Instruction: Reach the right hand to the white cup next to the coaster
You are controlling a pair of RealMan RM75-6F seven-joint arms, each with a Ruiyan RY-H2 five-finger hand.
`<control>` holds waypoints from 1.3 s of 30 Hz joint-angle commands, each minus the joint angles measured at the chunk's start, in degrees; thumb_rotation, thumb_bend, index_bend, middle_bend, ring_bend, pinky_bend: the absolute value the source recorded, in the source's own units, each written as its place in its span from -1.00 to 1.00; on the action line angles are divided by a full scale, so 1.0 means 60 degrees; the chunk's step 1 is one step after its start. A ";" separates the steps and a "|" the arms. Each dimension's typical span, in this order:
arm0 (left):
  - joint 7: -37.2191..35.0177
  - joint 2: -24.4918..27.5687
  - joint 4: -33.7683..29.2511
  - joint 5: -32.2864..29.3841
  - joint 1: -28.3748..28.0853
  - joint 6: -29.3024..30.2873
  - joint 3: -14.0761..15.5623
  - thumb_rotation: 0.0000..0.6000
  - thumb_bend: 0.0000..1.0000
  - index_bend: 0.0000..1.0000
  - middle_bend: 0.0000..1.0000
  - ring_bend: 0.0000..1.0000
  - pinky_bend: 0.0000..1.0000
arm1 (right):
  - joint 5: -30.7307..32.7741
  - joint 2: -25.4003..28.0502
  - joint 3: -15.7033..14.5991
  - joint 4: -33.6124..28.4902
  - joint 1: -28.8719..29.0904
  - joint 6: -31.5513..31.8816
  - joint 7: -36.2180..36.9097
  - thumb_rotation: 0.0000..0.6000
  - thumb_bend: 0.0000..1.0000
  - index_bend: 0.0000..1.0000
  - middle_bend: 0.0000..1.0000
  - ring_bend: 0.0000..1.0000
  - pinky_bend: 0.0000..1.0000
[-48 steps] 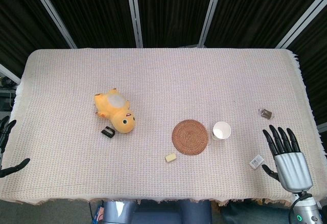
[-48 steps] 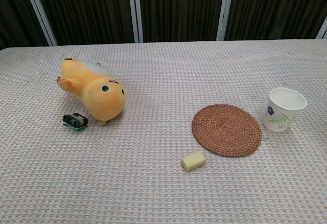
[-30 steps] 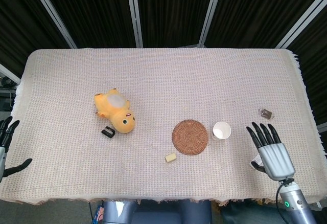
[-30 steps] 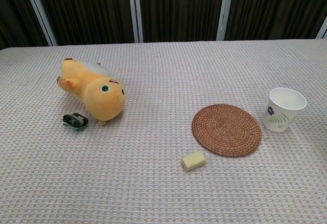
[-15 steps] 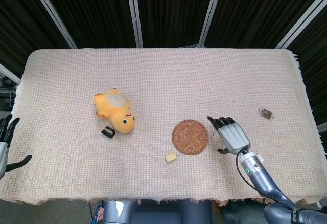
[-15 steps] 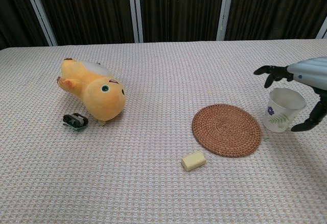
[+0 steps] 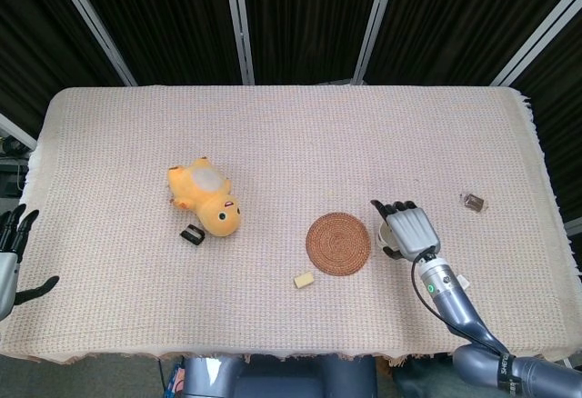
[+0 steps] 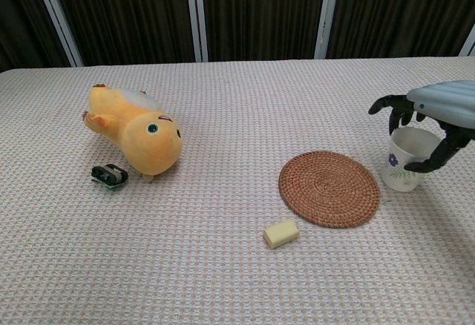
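While our left hand (image 7: 11,253) idles at the desk's far left edge, fingers spread and holding nothing, we scan across: plush toy (image 8: 133,130), woven coaster (image 8: 329,188), then the white cup (image 8: 403,163) standing upright just beside it. Our right hand (image 8: 434,117) is down at the cup, fingers closing around it. We'd judge it best to close gently on the cup. Waffle-weave cloth (image 7: 291,134) covers the desk; dark curtains hang behind.
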 commanded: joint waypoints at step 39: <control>-0.0512 0.0314 -0.0125 -0.0025 -0.0029 -0.0144 0.0069 1.00 -1.00 -1.00 -1.00 -1.00 -1.00 | -0.0151 -0.1043 -0.0583 -0.1364 0.1133 0.0933 -0.2407 1.00 -1.00 -1.00 -1.00 -1.00 -0.75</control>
